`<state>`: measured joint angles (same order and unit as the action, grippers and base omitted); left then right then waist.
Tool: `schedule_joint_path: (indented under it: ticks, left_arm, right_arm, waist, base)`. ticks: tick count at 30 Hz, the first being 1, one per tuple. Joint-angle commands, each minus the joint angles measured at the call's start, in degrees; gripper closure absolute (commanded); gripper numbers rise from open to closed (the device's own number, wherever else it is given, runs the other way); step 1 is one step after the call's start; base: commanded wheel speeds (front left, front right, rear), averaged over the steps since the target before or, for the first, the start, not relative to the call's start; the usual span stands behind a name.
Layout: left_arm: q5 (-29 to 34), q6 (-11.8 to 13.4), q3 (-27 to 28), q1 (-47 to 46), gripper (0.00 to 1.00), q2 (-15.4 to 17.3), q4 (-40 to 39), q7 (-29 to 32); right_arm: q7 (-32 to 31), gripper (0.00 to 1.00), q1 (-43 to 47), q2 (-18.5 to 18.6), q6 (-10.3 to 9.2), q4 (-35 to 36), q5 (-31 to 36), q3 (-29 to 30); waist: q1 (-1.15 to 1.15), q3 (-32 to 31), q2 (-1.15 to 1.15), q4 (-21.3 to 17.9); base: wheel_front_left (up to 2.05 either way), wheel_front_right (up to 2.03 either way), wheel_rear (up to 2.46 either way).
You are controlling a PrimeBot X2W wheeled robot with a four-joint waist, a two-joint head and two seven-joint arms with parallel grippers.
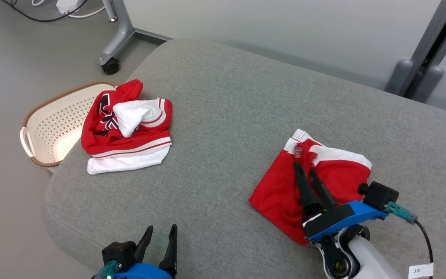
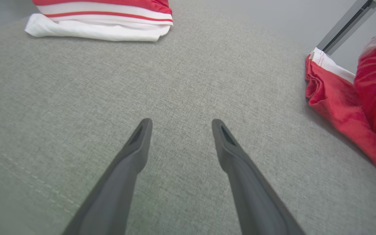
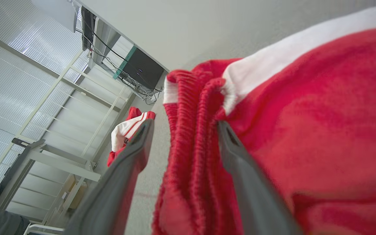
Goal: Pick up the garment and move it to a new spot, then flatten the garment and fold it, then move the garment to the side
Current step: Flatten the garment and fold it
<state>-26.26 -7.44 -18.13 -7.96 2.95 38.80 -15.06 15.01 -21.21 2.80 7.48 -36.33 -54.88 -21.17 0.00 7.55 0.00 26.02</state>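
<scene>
The right gripper (image 1: pixel 303 167) rests over the red garment (image 1: pixel 275 193) at right — fingers apart, a fold between, apparently unpinched; the left gripper (image 1: pixel 162 228) stands spread.

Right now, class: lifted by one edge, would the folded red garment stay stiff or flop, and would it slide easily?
Probably floppy: the folded red garment bunches into soft ridges between the right gripper's open fingers, so its fold would likely fall open. Likely light, being thin cloth. Pushed, it may wrinkle rather than slide on the textured cushion.
</scene>
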Motion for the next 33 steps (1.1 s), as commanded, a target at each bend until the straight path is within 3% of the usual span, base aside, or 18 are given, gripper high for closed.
schedule_joint_path:
  ticks: [1, 6, 20, 28, 33]
  left_arm:
    - [-0.1, -0.1, 0.2, 0.3, 0.00, 0.0, -0.4, -0.2]
    - [0.9, -0.1, 0.9, -0.6, 0.00, 0.0, -1.3, -0.2]
    - [5.8, -0.1, 6.6, 0.9, 0.00, 0.0, -7.6, -0.2]
    - [10.1, -0.1, 8.6, 3.0, 0.00, 0.1, -9.9, -0.2]
    - [12.1, -0.1, 9.2, 4.5, 0.00, 0.2, -10.8, -0.2]
  right_arm:
    - [0.2, 0.00, -0.5, 0.3, 0.02, 1.0, 0.5, 1.1]
    - [0.2, 0.00, 0.9, 0.2, 0.02, 3.6, 3.3, 2.5]
    - [0.2, 0.00, 9.0, 0.2, 0.02, 7.8, 31.3, 17.8]
    - [0.2, 0.00, 13.2, 0.2, 0.01, 10.0, 44.5, 22.3]
    - [0.2, 0.00, 15.2, 0.2, 0.02, 10.5, 48.9, 22.9]
  waist:
    - [0.00, 0.1, 0.00, -0.5]
    - [0.00, -0.2, 0.00, -2.5]
    - [0.00, -2.8, 0.00, -11.3]
    - [0.00, -4.1, 0.00, -15.9]
    - [0.00, -5.2, 0.00, -17.8]
  base:
    - [0.00, 0.00, 0.00]
    - [0.00, 0.00, 0.00]
    - [0.00, 0.00, 0.00]
    - [0.00, 0.00, 0.00]
    - [0.00, 0.00, 0.00]
